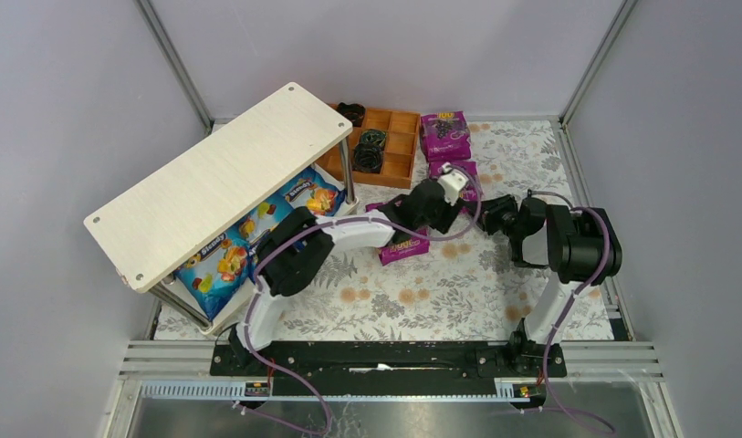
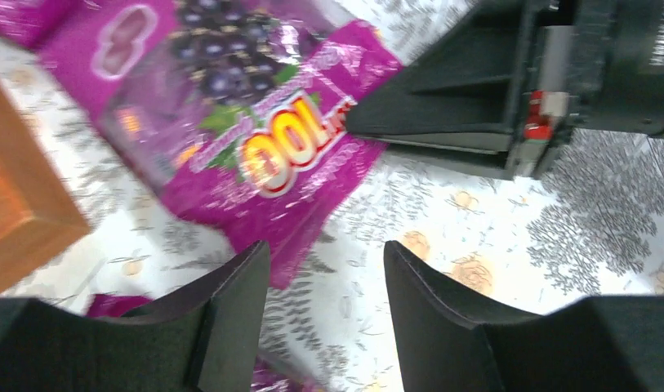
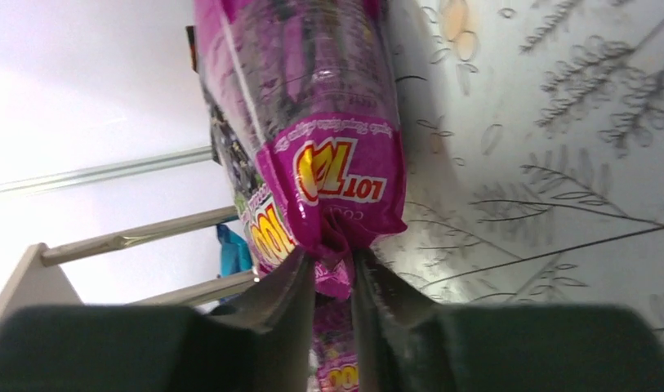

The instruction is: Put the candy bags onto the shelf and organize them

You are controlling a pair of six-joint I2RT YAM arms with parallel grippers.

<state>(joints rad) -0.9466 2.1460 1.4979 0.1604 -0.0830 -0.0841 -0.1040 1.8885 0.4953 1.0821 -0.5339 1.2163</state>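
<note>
My right gripper (image 3: 332,269) is pinched shut on the end seam of a purple bag (image 3: 312,122), whose long axis runs straight away from the fingers, low over the counter (image 1: 458,292). My left gripper (image 2: 324,261) has its jaws apart and empty, with that bag just ahead of it and slanting up to the left; the right arm's fingers meet it at its far right corner. The shelf (image 1: 221,173) lies well off to the left, so I judge the left arm is nearer for the placing. Blue bags (image 1: 225,260) already sit on the lower tier. On the held bag I read "LOT 100" in red and yellow, plus a big yellow "100"; the blue bags' lettering is too small for me to read
</note>
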